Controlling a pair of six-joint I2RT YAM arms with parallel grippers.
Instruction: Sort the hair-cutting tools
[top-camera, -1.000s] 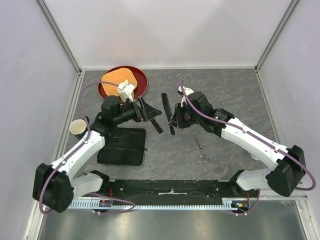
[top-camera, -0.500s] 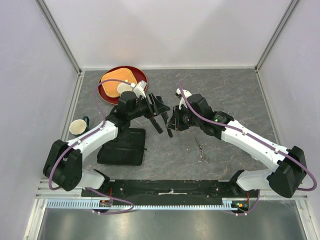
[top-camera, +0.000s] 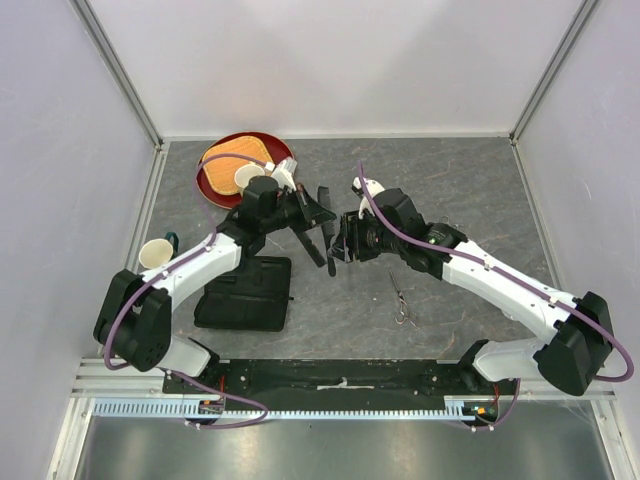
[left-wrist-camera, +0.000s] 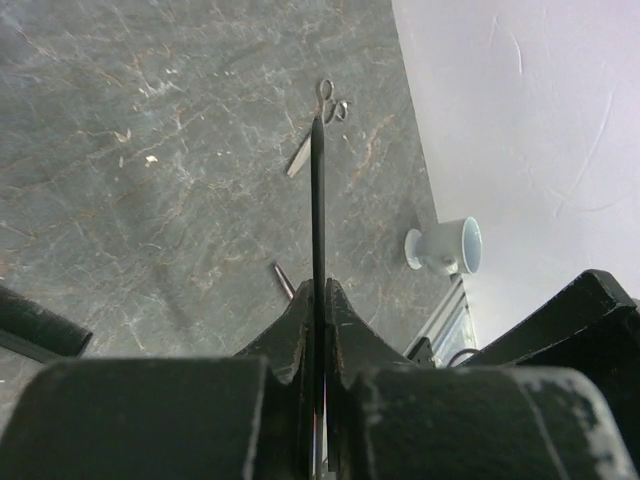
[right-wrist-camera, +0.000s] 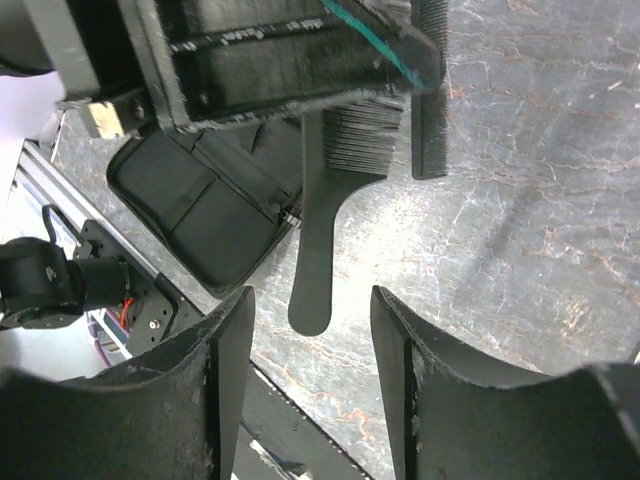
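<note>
The black comb with a handle (right-wrist-camera: 312, 262) hangs above the table, and my left gripper (left-wrist-camera: 318, 290) is shut on its toothed end. It shows edge-on there as a thin black comb (left-wrist-camera: 318, 200). My right gripper (right-wrist-camera: 312, 297) is open, and the handle's end sits between its fingers (right-wrist-camera: 228, 390) without touching them. From above, the left gripper (top-camera: 322, 220) and right gripper (top-camera: 343, 247) meet at the table's middle around this comb (top-camera: 333, 262). The straight comb (right-wrist-camera: 430, 90) lies flat on the table beside them. Silver scissors (top-camera: 401, 298) lie to the right, and other scissors (left-wrist-camera: 299, 160) show beyond the comb's tip.
A black zip case (top-camera: 245, 292) lies left of centre. A red tray (top-camera: 285, 160) holding an orange mat sits at the back left. One cup (top-camera: 155, 254) stands by the left wall, and a white cup (left-wrist-camera: 447, 245) shows near a wall. A black strip (top-camera: 312, 250) lies beside the case.
My left arm swung right to the handled comb and shut on it. My right gripper, which had been holding that comb, opened and let go.
</note>
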